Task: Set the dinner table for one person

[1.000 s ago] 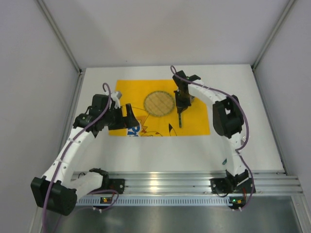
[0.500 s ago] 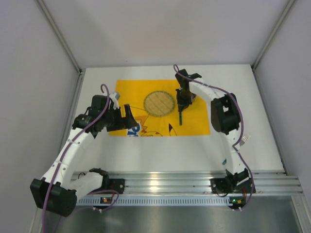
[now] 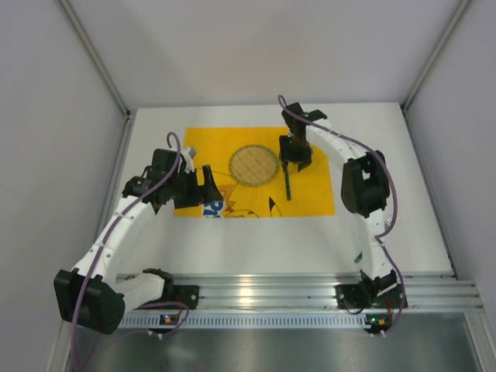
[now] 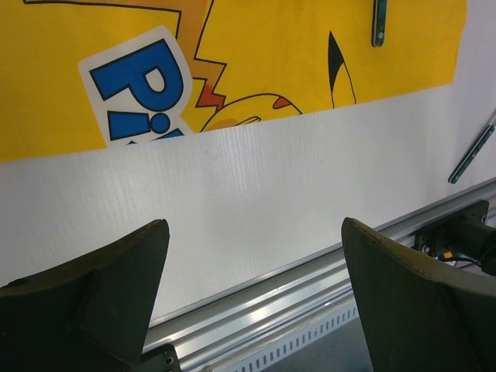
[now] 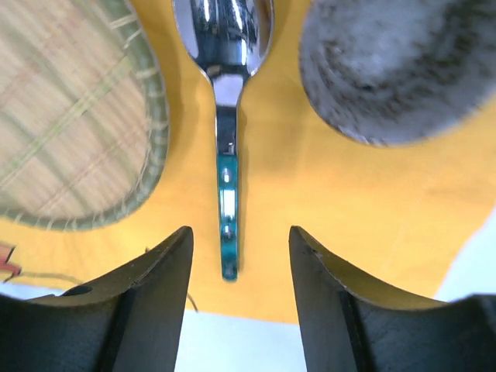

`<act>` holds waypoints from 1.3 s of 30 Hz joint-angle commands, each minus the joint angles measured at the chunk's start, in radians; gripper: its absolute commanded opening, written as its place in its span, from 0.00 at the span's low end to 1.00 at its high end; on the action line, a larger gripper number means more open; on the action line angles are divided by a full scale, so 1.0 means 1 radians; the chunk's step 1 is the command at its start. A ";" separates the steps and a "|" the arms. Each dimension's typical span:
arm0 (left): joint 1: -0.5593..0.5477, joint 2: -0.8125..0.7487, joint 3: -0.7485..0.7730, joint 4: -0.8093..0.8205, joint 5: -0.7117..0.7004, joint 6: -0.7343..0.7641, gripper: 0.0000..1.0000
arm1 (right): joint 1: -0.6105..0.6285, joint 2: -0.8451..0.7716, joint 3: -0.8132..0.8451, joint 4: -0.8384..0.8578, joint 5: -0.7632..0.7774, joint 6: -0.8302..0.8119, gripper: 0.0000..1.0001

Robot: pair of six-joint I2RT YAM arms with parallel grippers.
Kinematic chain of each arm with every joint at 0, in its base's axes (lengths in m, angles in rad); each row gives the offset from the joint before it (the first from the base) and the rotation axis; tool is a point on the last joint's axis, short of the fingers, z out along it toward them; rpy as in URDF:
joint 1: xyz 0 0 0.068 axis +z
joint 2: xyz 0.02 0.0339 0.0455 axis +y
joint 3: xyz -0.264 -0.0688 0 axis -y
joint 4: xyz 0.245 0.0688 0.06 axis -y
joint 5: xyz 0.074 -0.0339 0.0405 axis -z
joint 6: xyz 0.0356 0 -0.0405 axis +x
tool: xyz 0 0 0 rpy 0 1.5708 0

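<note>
The dinner table [image 3: 256,240] is the white worktop, with a yellow cartoon mat [image 3: 310,198] on it. A round woven plate [image 3: 253,164] lies on the mat. A spoon with a teal handle [image 3: 288,186] lies to its right. In the right wrist view the spoon [image 5: 225,194] lies between the woven plate [image 5: 70,116] and a grey round dish [image 5: 395,62]. My right gripper [image 5: 240,232] is open and empty, above the spoon's handle end. My left gripper [image 4: 252,229] is open and empty over bare table [image 4: 271,178], near the mat's front left edge [image 3: 208,186].
A ribbed aluminium rail [image 3: 256,291] runs along the near edge and shows in the left wrist view [image 4: 310,294]. A thin dark utensil [image 4: 471,155] lies on the white top near the right arm's base. Grey walls close the left, right and far sides.
My right gripper has opened and lifted slightly, still over the spoon, which stays on the mat. My left arm has shifted slightly.
</note>
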 commanded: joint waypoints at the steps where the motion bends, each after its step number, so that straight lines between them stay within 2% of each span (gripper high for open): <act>1: 0.001 0.009 0.022 0.066 0.041 0.019 0.98 | -0.032 -0.242 -0.007 -0.063 0.068 -0.029 0.53; 4: 0.001 0.012 -0.004 0.100 0.063 0.025 0.98 | -0.127 -0.418 -0.188 -0.064 0.089 0.005 0.55; 5: 0.001 0.009 -0.014 0.111 0.069 0.025 0.98 | -0.168 -0.466 -0.314 -0.063 0.088 0.047 0.57; 6: 0.001 0.011 -0.024 0.120 0.075 0.025 0.98 | -0.261 -0.552 -0.384 -0.057 0.081 0.075 0.59; 7: 0.001 0.006 -0.049 0.146 0.089 0.025 0.98 | -0.312 -0.590 -0.520 -0.051 0.074 0.129 0.60; 8: 0.001 0.006 -0.061 0.158 0.097 0.025 0.98 | -0.364 -0.629 -0.585 -0.047 0.065 0.155 0.62; 9: 0.001 0.006 -0.084 0.169 0.103 0.025 0.98 | -0.483 -0.697 -0.648 -0.037 0.027 0.181 0.70; 10: 0.001 0.005 -0.092 0.184 0.110 0.024 0.98 | -0.533 -0.733 -0.768 -0.028 0.017 0.207 0.75; 12: 0.001 0.005 -0.115 0.200 0.133 0.024 0.98 | -0.668 -0.826 -0.867 -0.002 -0.044 0.267 0.85; 15: 0.001 0.002 -0.136 0.217 0.152 0.030 0.98 | -0.792 -0.900 -1.003 0.022 -0.046 0.301 0.90; 18: 0.001 -0.002 -0.146 0.220 0.163 0.039 0.98 | -0.837 -0.913 -1.058 0.028 -0.025 0.290 0.90; 23: 0.001 -0.014 -0.150 0.206 0.167 0.054 0.98 | -0.840 -0.913 -1.131 0.049 0.008 0.284 0.88; 29: 0.001 -0.021 -0.147 0.188 0.164 0.050 0.98 | -0.840 -0.891 -1.274 0.163 -0.017 0.296 0.74; 30: 0.001 -0.020 -0.144 0.184 0.164 0.051 0.98 | -0.840 -0.885 -1.291 0.193 -0.032 0.298 0.67; 32: 0.001 -0.018 -0.139 0.172 0.156 0.053 0.97 | -0.840 -0.885 -1.333 0.222 -0.047 0.299 0.59; 33: 0.001 -0.020 -0.138 0.171 0.155 0.054 0.97 | -0.840 -0.882 -1.342 0.242 -0.053 0.299 0.49; 34: 0.001 -0.021 -0.138 0.169 0.155 0.054 0.98 | -0.839 -0.882 -1.351 0.249 -0.054 0.293 0.44; 35: 0.001 -0.020 -0.138 0.168 0.152 0.054 0.98 | -0.839 -0.882 -1.353 0.256 -0.055 0.287 0.32; 36: 0.001 -0.018 -0.138 0.166 0.150 0.053 0.98 | -0.840 -0.884 -1.350 0.256 -0.047 0.286 0.00; 39: 0.001 -0.015 -0.136 0.174 0.147 0.050 0.98 | -0.837 -0.876 -1.331 0.256 -0.055 0.261 0.00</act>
